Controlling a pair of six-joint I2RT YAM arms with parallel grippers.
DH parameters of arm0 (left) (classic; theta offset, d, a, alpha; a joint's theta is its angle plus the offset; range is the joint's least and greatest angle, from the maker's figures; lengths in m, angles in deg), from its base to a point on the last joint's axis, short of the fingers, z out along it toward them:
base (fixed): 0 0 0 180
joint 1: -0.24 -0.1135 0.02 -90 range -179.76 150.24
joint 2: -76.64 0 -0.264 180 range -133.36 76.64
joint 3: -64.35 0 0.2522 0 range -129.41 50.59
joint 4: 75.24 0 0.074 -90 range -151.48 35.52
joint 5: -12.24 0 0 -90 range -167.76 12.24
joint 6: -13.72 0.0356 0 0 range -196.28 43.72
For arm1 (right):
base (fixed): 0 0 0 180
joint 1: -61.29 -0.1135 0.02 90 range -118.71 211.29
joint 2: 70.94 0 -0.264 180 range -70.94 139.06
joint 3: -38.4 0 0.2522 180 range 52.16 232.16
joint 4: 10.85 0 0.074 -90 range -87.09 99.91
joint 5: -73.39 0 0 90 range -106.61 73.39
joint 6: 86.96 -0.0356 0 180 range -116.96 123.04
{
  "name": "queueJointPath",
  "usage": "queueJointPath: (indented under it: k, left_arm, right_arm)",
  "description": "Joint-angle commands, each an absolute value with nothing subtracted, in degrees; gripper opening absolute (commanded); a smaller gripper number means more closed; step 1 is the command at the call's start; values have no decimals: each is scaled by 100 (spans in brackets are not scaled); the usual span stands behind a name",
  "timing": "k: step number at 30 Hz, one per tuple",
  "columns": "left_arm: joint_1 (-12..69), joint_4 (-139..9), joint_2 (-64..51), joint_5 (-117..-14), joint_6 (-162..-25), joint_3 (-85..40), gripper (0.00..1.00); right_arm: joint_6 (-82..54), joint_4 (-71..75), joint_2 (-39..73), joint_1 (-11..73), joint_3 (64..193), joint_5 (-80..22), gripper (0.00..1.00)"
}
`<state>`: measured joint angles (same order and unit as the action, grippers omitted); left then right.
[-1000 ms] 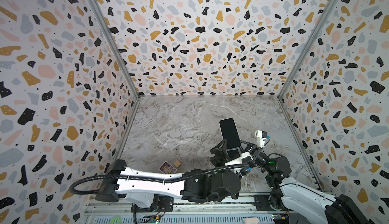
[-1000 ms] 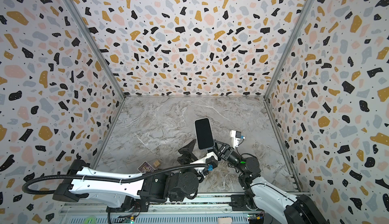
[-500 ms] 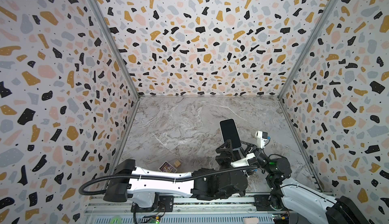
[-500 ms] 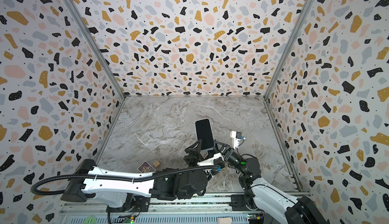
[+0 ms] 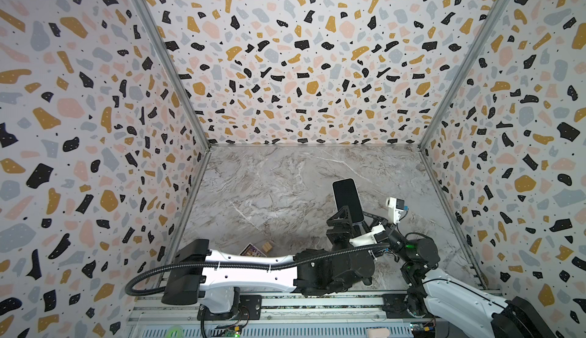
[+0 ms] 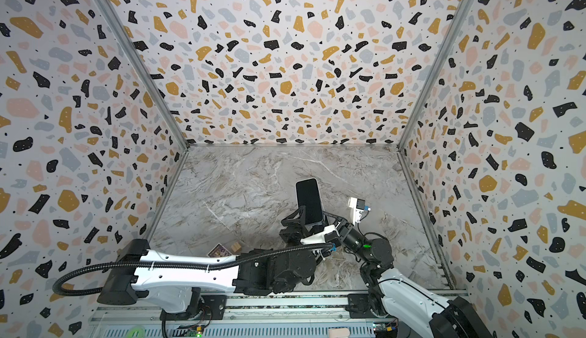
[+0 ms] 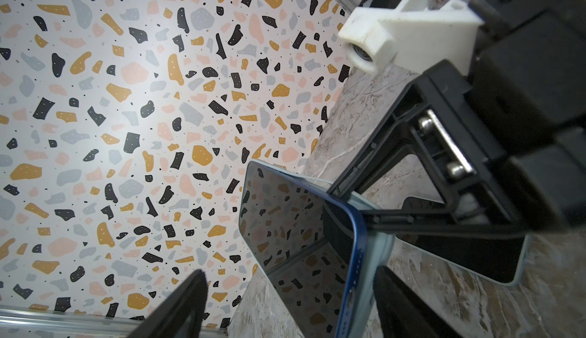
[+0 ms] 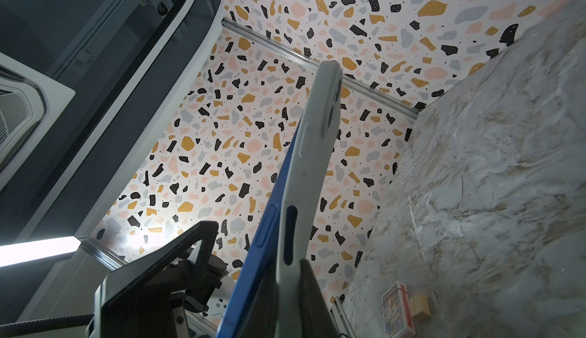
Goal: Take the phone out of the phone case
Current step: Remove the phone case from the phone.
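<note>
The phone [image 5: 348, 200] [image 6: 309, 200], blue-edged with a black screen, stands upright above the marble floor. Its pale grey phone case [image 8: 304, 193] is peeled off the phone's blue edge [image 8: 263, 231] at the lower end. My right gripper [image 8: 287, 276] [image 5: 369, 219] is shut on that loosened case wall, one finger between phone and case. My left gripper [image 7: 288, 288] [image 5: 350, 220] is open and straddles the phone's lower end. One of its fingers [image 7: 180, 304] stands well off the screen [image 7: 285, 225], the other lies close behind the case [image 7: 379, 257].
A card box [image 5: 252, 250] [image 8: 398, 311] and a small wooden block [image 5: 267, 247] lie near the front left of the floor. Terrazzo walls close three sides. A metal rail [image 5: 285, 308] runs along the front, under both arms.
My left gripper has slid right, up to the phone, until its fingers straddle the lower end, and its jaws have narrowed a little. The right gripper and the phone have stayed put.
</note>
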<state>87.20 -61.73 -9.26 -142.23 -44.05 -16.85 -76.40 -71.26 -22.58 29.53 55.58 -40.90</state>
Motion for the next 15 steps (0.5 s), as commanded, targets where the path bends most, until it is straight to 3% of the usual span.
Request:
queueJointPath:
  k: [1, 15]
  left_arm:
    - [8581, -6473, -992, -14272, -4255, -1880, 83]
    - [8295, -6728, -1125, -14129, -3977, -1896, 79]
  right_arm:
    - [-7580, -7645, -2357, 2927, 5627, -4160, 0]
    - [-7554, -7698, -2296, 2877, 5641, -4169, 0]
